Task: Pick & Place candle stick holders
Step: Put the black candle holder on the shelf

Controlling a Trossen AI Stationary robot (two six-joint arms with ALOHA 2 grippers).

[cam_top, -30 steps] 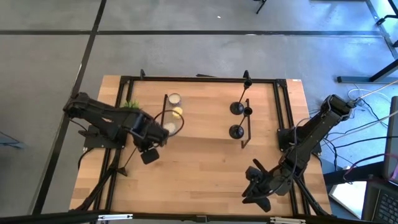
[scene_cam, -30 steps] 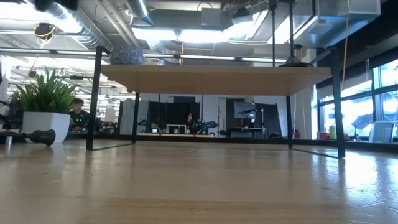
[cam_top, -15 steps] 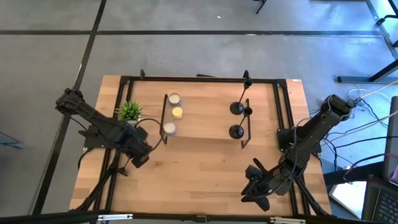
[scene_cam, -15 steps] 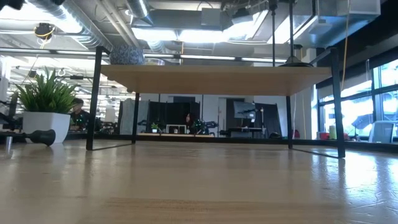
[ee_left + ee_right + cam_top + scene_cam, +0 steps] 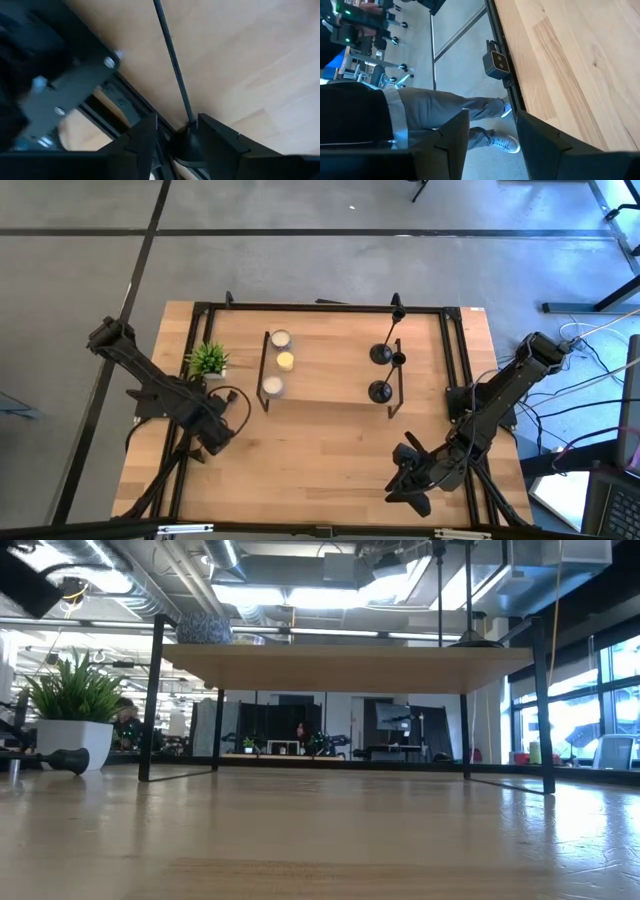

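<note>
Table's left edge: left pincer retreated, now open.

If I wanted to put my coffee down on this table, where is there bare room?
The bare wood strip between the black-legged wooden shelf and the table's near edge is free, bordered by the left gripper and right gripper. The shelf top is crowded: small round candles on one side, slim black candlesticks on the other.

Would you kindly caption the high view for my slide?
Left claw and right claw hover near the table's front; two candlesticks stand on the wooden shelf beside three candles.
</note>
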